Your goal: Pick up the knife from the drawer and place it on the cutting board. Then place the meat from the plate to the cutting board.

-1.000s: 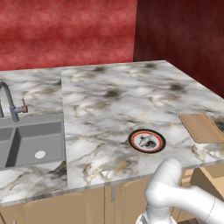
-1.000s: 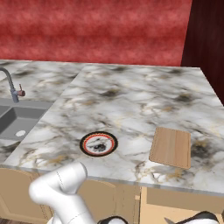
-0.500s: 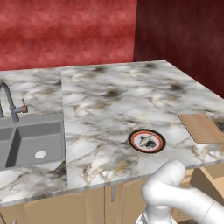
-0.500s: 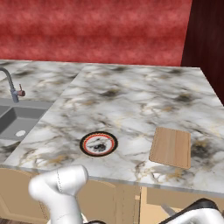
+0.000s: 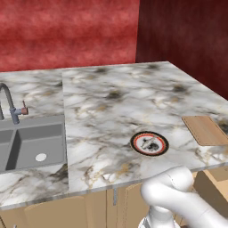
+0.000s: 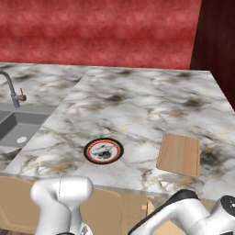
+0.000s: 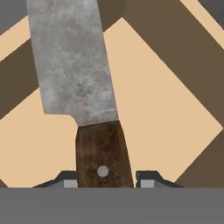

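Observation:
In the hand view the knife (image 7: 87,87), with a broad grey blade and a dark-brown handle, lies over the light tan floor of the drawer (image 7: 175,118). My gripper (image 7: 106,181) straddles the handle, and its fingertips (image 7: 146,181) press close against both sides. On the marble counter sits the round plate (image 5: 135,139) (image 6: 88,148), with a black rim and a red ring. The small mottled meat (image 5: 150,144) (image 6: 104,151) rests at its centre. To the plate's right lies the bare wooden cutting board (image 5: 205,130) (image 6: 180,154). The open drawer (image 5: 216,180) juts out below the counter's right end.
A grey sink (image 5: 31,142) with a curved faucet (image 5: 11,104) (image 6: 11,89) takes the counter's left part. A red wall backs the counter, and a darker wall stands at the right. Tan cabinet fronts (image 5: 89,209) run under the counter edge.
In the right base view the arm's elbow has risen higher into the lower right corner. Plate, meat and cutting board have not moved.

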Robot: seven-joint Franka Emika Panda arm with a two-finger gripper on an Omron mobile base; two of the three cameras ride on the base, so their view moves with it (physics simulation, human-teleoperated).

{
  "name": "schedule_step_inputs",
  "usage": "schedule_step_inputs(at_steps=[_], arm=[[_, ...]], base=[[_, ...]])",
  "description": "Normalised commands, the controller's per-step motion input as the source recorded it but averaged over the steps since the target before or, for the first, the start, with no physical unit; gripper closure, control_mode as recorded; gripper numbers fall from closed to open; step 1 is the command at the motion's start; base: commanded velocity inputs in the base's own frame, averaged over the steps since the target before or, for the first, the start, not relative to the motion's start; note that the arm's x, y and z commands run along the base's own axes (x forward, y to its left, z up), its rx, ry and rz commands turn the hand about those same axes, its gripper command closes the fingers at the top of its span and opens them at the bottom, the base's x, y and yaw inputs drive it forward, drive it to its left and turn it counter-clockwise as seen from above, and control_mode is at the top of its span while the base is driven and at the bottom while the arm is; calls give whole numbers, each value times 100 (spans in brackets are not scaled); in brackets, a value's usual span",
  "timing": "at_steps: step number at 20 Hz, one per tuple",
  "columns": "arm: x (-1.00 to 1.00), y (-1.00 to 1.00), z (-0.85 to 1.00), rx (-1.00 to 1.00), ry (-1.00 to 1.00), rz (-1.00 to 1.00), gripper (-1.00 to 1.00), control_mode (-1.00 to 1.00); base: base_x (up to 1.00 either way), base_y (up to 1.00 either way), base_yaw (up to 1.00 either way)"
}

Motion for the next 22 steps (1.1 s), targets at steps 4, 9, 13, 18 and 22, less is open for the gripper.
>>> schedule_step_inputs(at_steps=[4,9,13,18,22], arm=[[26,79,72,-9,0,0,100,-100],[40,70,72,-10,0,0,100,-100],[35,63,44,-12,1,0,100,-100],[41,39,29,-8,5,0,100,-100],[45,9,20,-1,6,0,100,-100]], base=[[0,0,0],[0,0,0],[0,0,0],[0,0,0],[0,0,0]])
